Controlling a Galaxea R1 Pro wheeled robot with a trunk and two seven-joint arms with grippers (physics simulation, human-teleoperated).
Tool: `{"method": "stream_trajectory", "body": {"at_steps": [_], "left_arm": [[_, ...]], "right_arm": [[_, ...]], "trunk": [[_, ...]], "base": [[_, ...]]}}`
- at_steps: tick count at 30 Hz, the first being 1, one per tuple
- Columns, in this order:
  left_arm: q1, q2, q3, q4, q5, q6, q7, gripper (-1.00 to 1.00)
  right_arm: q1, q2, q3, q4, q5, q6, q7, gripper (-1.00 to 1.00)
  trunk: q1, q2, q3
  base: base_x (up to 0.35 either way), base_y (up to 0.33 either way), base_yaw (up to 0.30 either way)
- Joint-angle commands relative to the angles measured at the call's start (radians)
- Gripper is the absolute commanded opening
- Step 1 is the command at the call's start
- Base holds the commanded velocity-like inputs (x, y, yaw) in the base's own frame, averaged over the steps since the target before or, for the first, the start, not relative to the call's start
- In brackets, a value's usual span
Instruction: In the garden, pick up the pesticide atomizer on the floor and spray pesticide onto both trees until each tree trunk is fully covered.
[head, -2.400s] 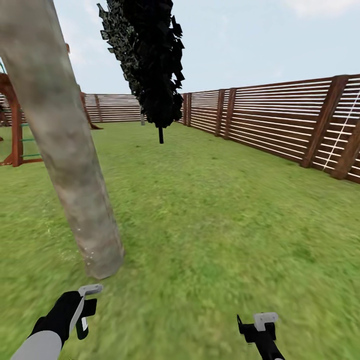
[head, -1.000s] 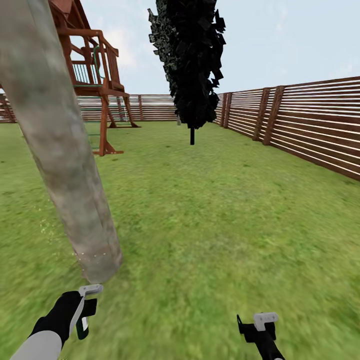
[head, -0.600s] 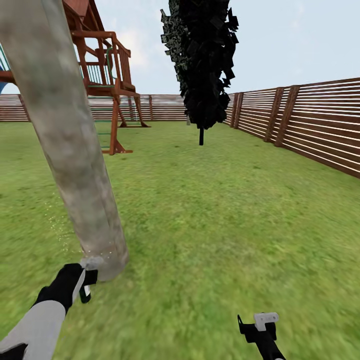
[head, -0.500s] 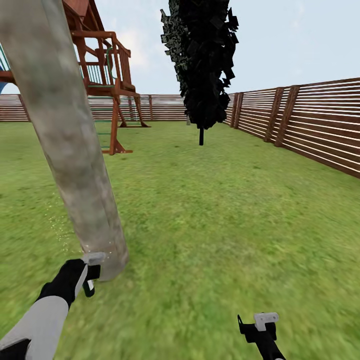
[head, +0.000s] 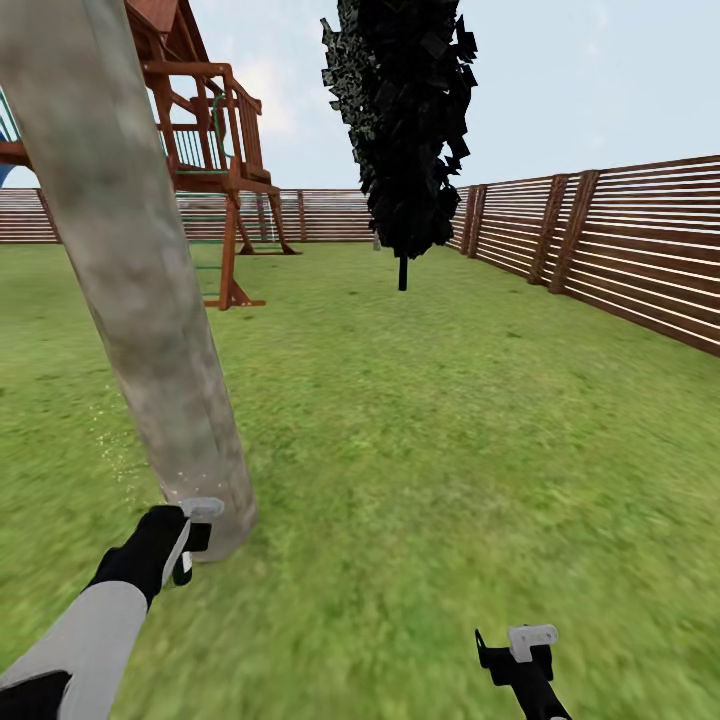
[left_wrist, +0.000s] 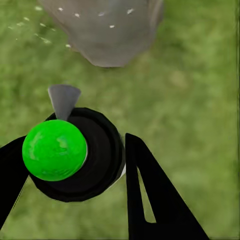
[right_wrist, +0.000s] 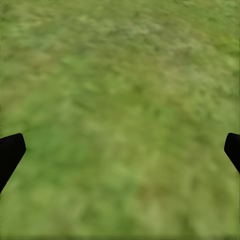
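The left claw (left_wrist: 75, 165) was clenched on the atomizer (left_wrist: 75, 155), its two dark fingers (left_wrist: 150, 200) pressed to either side of the black body with the green cap facing the wrist camera and the grey nozzle pointing at the trunk (left_wrist: 107, 30). In the head view, at the lower left of the frame, the left claw (head: 180, 535) held the atomizer (head: 195, 525) just beside the foot of the trunk (head: 150, 300), which rose slanting to the upper left corner. A few white specks of pesticide (head: 175, 480) dotted the lowest bark and drifted over the grass (head: 450, 450) to the left of the base.

The right claw (head: 520, 650), at the lower right of the frame, was released and held nothing; its wrist camera showed only fingertips (right_wrist: 10, 150) at the frame's edges over grass.

The main risk looked to be coverage. The nozzle was aimed low at the base from very near, so the specks would likely land in a narrow patch, leaving the upper trunk and the far side bare. Some spray seemed to pass the trunk and fall on the lawn, which suggested the aim sat slightly off. The claw was also close enough that a small forward move could knock the atomizer against the bark and twist it in the grip.

Farther off stood a dark cypress (head: 400, 130), a wooden playset (head: 210, 170) and the slatted fence (head: 620, 250).
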Motion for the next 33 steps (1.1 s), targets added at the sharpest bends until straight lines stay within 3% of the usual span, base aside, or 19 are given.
{"method": "stream_trajectory", "body": {"at_steps": [1, 4, 6, 8, 9, 12, 13, 15, 17, 18, 20, 22, 24, 26, 27, 28, 29, 31, 33], "left_arm": [[-0.006, -0.014, -0.014, -0.011, -0.01, 0.013, -0.001, -1.0], [-0.012, -0.012, -0.024, -0.131, -0.009, 0.07, -0.002, -1.0], [-0.012, 0.011, -0.023, -0.168, -0.01, 0.084, -0.003, -1.0], [-0.011, 0.055, -0.021, -0.184, -0.008, 0.09, -0.004, -1.0], [-0.011, 0.058, -0.024, -0.186, -0.009, 0.092, -0.004, -1.0], [-0.013, 0.034, -0.031, -0.19, -0.006, 0.106, -0.004, -1.0], [-0.014, 0.007, -0.033, -0.208, -0.007, 0.145, -0.004, -1.0], [-0.013, 0.0, -0.03, -0.276, -0.008, 0.207, -0.009, -1.0], [-0.013, 0.037, -0.025, -0.299, -0.007, 0.225, -0.013, -1.0], [-0.012, 0.085, -0.024, -0.305, 0.0, 0.229, -0.017, -1.0], [-0.005, 0.107, -0.029, -0.307, -0.001, 0.231, -0.019, -1.0], [-0.004, 0.101, -0.032, -0.309, -0.001, 0.231, -0.019, -1.0], [-0.02, 0.055, -0.035, -0.314, -0.001, 0.235, -0.019, -1.0], [-0.078, 0.046, -0.034, -0.33, -0.002, 0.311, -0.021, -1.0], [-0.081, 0.06, -0.032, -0.331, -0.004, 0.319, -0.021, -1.0], [-0.076, 0.12, -0.033, -0.331, -0.004, 0.322, -0.021, -1.0], [-0.075, 0.143, -0.035, -0.331, -0.004, 0.321, -0.021, -1.0], [-0.073, 0.164, -0.037, -0.329, -0.005, 0.311, -0.02, -1.0], [-0.048, 0.159, -0.036, -0.318, -0.005, 0.302, -0.018, -1.0]], "right_arm": [[-0.001, 0.0, -0.001, 0.001, 0.01, -0.002, -0.008, 1.0], [-0.001, 0.0, -0.001, 0.001, 0.01, -0.002, -0.008, 1.0], [-0.001, 0.0, -0.001, 0.001, 0.01, -0.002, -0.008, 1.0], [-0.001, 0.0, -0.001, 0.001, 0.01, -0.002, -0.008, 1.0], [-0.001, 0.0, -0.001, 0.001, 0.01, -0.002, -0.008, 1.0], [-0.001, 0.0, -0.001, 0.001, 0.01, -0.002, -0.008, 1.0], [-0.001, 0.0, -0.001, 0.001, 0.01, -0.002, -0.008, 1.0], [-0.001, 0.0, -0.001, 0.001, 0.01, -0.002, -0.008, 1.0], [-0.001, 0.0, -0.001, 0.001, 0.01, -0.002, -0.008, 1.0], [-0.001, 0.0, -0.001, 0.001, 0.01, -0.002, -0.008, 1.0], [-0.001, 0.0, 0.0, 0.001, 0.01, -0.002, -0.008, 1.0], [-0.001, 0.0, 0.0, 0.001, 0.01, -0.002, -0.008, 1.0], [-0.001, 0.0, -0.001, 0.001, 0.01, -0.002, -0.008, 1.0], [-0.001, 0.0, -0.001, 0.001, 0.01, -0.002, -0.008, 1.0], [-0.001, 0.0, 0.0, 0.001, 0.01, -0.002, -0.008, 1.0], [-0.001, 0.0, 0.0, 0.001, 0.01, -0.001, -0.008, 1.0], [-0.001, 0.0, 0.0, 0.001, 0.01, -0.001, -0.008, 1.0], [-0.001, 0.0, 0.0, 0.001, 0.01, -0.001, -0.008, 1.0], [-0.001, 0.0, 0.0, 0.001, 0.01, -0.001, -0.008, 1.0]], "trunk": [[0.0, 0.0, -0.001], [0.0, 0.0, -0.001], [0.0, 0.0, -0.001], [0.0, 0.0, -0.001], [0.0, 0.0, -0.001], [0.0, 0.0, -0.001], [0.0, 0.0, -0.001], [0.0, 0.0, -0.001], [0.0, 0.0, -0.001], [0.0, 0.0, -0.001], [0.0, 0.0, -0.001], [0.0, 0.0, -0.001], [0.0, 0.0, -0.001], [0.0, 0.0, -0.001], [0.0, 0.0, -0.001], [0.0, 0.0, -0.001], [0.0, 0.0, -0.001], [0.0, 0.0, -0.001], [0.0, 0.0, -0.001]], "base": [[0.0, 0.0, 0.114], [0.0, 0.0, 0.125], [0.0, 0.0, 0.026], [0.0, 0.0, 0.007], [0.0, 0.0, 0.002], [0.0, 0.0, 0.0], [0.0, 0.0, 0.0], [0.0, 0.0, 0.0], [0.0, 0.0, 0.0], [0.0, 0.0, 0.0], [0.0, 0.0, 0.0], [0.0, 0.0, 0.0], [0.0, 0.0, 0.0], [0.0, 0.0, 0.0], [0.0, 0.0, 0.0], [0.0, 0.0, 0.0], [0.0, 0.0, 0.0], [0.0, 0.0, 0.0], [0.0, 0.0, 0.0]]}}
